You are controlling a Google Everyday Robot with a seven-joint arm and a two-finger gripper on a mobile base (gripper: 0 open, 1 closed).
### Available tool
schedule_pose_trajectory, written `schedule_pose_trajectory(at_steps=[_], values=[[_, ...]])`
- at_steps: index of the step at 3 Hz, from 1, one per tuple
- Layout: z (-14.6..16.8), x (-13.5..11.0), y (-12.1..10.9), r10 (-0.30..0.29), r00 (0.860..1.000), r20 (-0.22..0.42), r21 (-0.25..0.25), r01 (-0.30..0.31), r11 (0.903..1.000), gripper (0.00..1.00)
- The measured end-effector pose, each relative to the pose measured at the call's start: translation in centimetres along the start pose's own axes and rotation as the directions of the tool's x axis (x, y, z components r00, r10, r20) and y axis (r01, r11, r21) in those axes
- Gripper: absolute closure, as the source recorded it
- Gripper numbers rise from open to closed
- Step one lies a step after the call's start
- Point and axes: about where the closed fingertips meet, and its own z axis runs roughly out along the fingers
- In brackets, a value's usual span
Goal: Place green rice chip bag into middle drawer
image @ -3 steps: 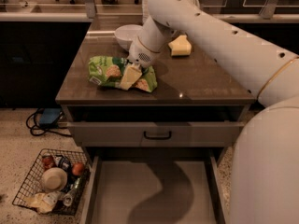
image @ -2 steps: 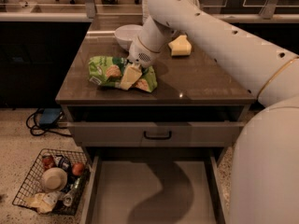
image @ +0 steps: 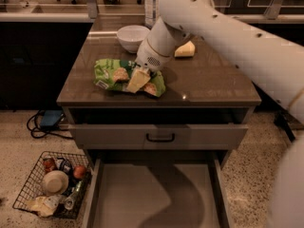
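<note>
The green rice chip bag (image: 111,74) lies flat on the dark counter top, left of centre. My gripper (image: 140,79) is down on the bag's right part, touching it, with the white arm reaching in from the upper right. The arm's wrist hides part of the bag's right end. The middle drawer (image: 156,196) stands pulled out at the bottom of the cabinet, with a pale floor, thin grey side walls and the arm's shadow across it.
A white bowl (image: 132,36) and a yellow sponge (image: 185,50) sit at the back of the counter (image: 213,84). The drawer above (image: 160,137) shows a grey front with a black handle. A wire basket (image: 51,185) of items stands on the floor at the left.
</note>
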Motion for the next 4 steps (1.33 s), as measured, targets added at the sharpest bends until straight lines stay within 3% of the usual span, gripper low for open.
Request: schedule_pose_trajectory(at_steps=[1,2,3,4], values=[[-6.1,-2.4,5.0,-0.114,0.990,0.081,0.147,0.101,0.9839,1.00],[-10.3,-3.5,9.9,-0.208,0.971,0.121,0.280,0.168,0.9452,1.00],[-13.0,-0.4,11.9,-0.165,0.980,0.112,0.332,0.119,0.9357,1.00],[-13.0,6.2,14.1,0.025,0.998,0.064,0.308,-0.043,0.9505,1.00]])
